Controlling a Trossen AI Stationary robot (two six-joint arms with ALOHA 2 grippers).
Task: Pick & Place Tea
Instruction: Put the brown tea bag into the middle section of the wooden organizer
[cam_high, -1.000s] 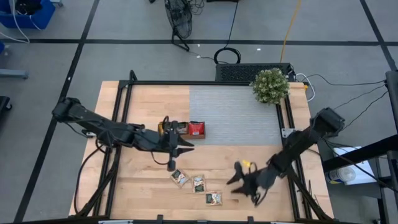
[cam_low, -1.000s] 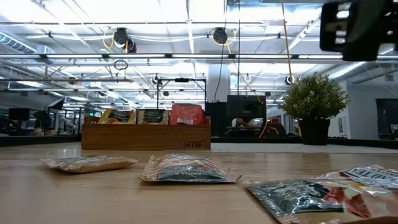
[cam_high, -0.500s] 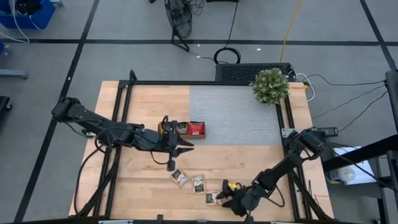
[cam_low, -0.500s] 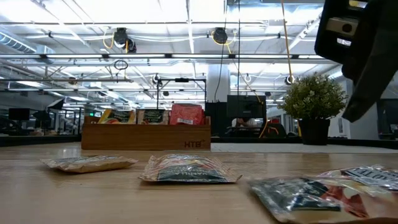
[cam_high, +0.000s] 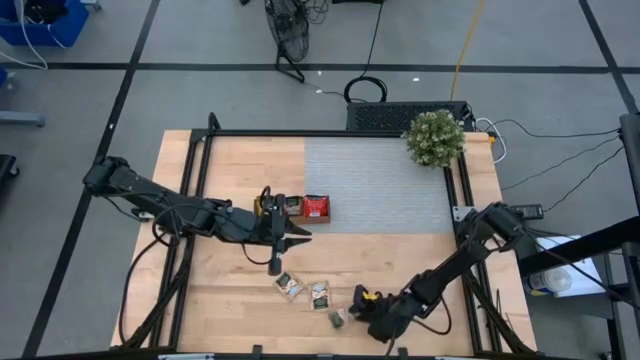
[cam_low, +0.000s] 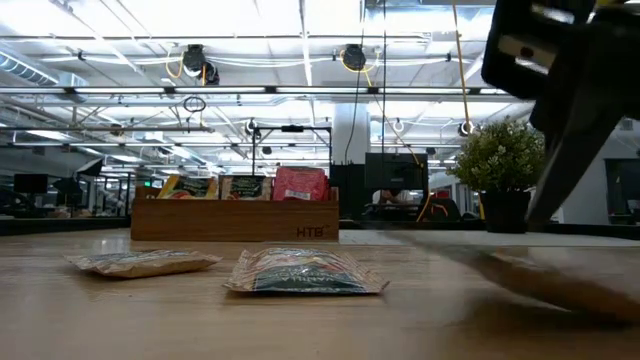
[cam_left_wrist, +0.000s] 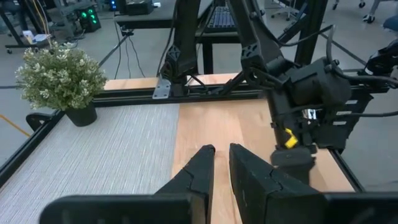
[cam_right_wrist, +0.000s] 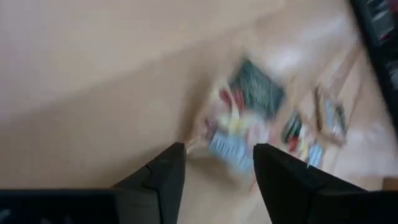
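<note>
The tea sachet (cam_right_wrist: 239, 127) lay on the table (cam_high: 400, 260) right in front of the right gripper (cam_right_wrist: 214, 165), between its partly open fingers. Two more sachets (cam_high: 305, 290) lay just beyond. The left gripper (cam_left_wrist: 221, 155) hung near the wooden tray (cam_high: 292, 208), fingers nearly closed, holding nothing.

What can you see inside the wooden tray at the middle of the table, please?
Tea sachets stand upright inside the wooden tray: an orange sachet, a dark-labelled sachet and a red sachet. The tray's front wall hides their lower halves and anything behind them.
</note>
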